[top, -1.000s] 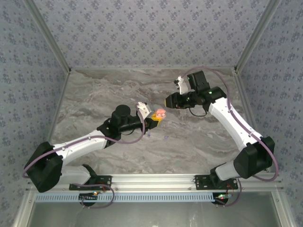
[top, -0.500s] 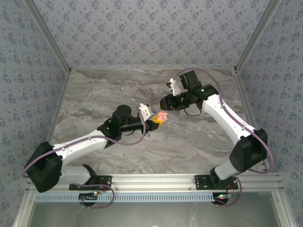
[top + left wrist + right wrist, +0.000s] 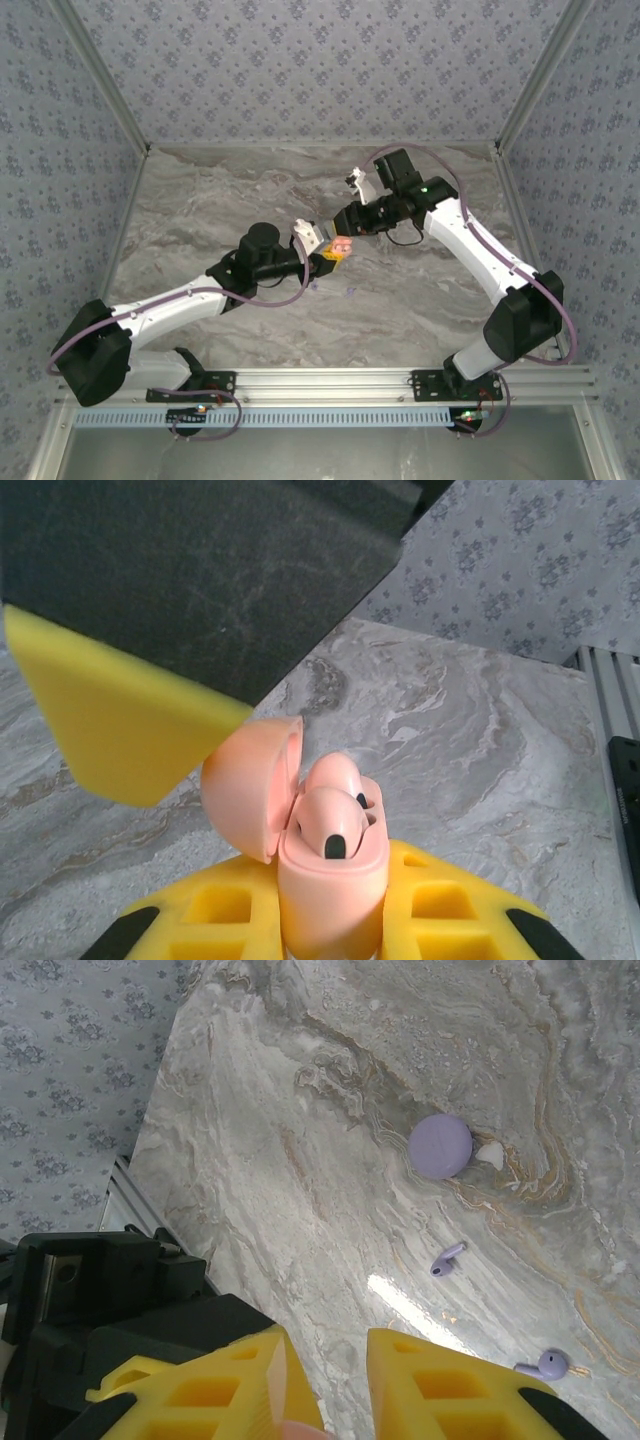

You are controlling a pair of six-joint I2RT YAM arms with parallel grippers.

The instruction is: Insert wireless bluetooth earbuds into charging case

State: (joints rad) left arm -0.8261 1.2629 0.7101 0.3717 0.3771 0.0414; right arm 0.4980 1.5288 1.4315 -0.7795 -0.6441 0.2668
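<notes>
My left gripper (image 3: 330, 925) is shut on a salmon-pink charging case (image 3: 332, 880), held upright off the table. Its lid (image 3: 250, 795) is swung open to the left, and two pink earbuds (image 3: 338, 825) sit in the wells. My right gripper (image 3: 346, 222) hovers right beside the case (image 3: 342, 245); one yellow pad (image 3: 120, 735) of it rests by the lid's outer side. In the right wrist view the right gripper (image 3: 345, 1385) has a narrow gap between its pads, with a pink sliver at the bottom edge. Two lilac earbuds (image 3: 448, 1258) (image 3: 545, 1365) lie loose on the marble.
A round purple disc (image 3: 440, 1146) lies on the marble table (image 3: 300, 1110) with a small white bit (image 3: 490, 1154) beside it. Patterned walls close in the back and sides, and an aluminium rail (image 3: 320, 385) runs along the near edge.
My right gripper has moved left and slightly down, up to the open case, and its pads have drawn a little closer together. The left arm and the case have stayed put.
</notes>
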